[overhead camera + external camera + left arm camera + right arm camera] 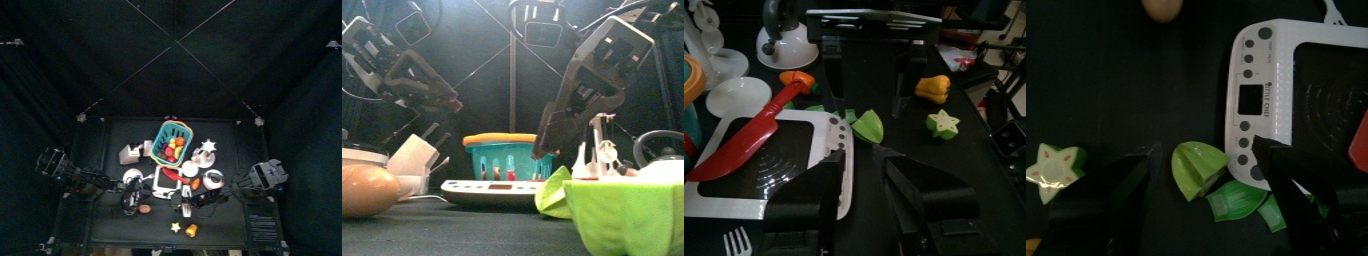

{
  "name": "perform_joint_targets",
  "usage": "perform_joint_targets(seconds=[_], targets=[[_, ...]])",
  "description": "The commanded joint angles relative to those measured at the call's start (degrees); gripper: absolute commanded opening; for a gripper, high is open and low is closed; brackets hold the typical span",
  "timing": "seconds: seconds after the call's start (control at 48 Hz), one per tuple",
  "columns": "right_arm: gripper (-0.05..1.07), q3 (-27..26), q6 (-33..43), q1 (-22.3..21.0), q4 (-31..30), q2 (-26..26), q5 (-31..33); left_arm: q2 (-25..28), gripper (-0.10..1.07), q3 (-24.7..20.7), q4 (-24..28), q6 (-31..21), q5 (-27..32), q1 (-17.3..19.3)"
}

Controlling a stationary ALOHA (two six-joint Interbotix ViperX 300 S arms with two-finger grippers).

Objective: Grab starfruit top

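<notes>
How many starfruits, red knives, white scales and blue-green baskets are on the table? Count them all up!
starfruit: 1
red knife: 1
white scale: 1
blue-green basket: 1
Total: 4

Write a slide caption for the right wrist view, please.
Open right gripper hovers above green pieces between starfruit slice and white scale.

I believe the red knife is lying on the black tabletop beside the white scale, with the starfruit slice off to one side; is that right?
Not quite: the red knife lies on the white scale itself, as the left wrist view shows. The starfruit slice does sit off to one side on the tabletop.
</notes>
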Motion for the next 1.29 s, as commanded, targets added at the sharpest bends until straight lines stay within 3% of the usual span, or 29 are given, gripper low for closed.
perform_joint_targets(seconds=[0.0, 1.271], targets=[[1.01, -1.14, -0.18, 0.09, -0.26, -0.09, 0.09, -0.44, 0.72, -0.35, 0.00, 0.00, -0.62, 0.18], [1.01, -1.41, -0.09, 2.64, 2.81, 5.27, 0.09, 0.53, 0.72, -0.53, 0.00, -0.18, -0.62, 0.18]])
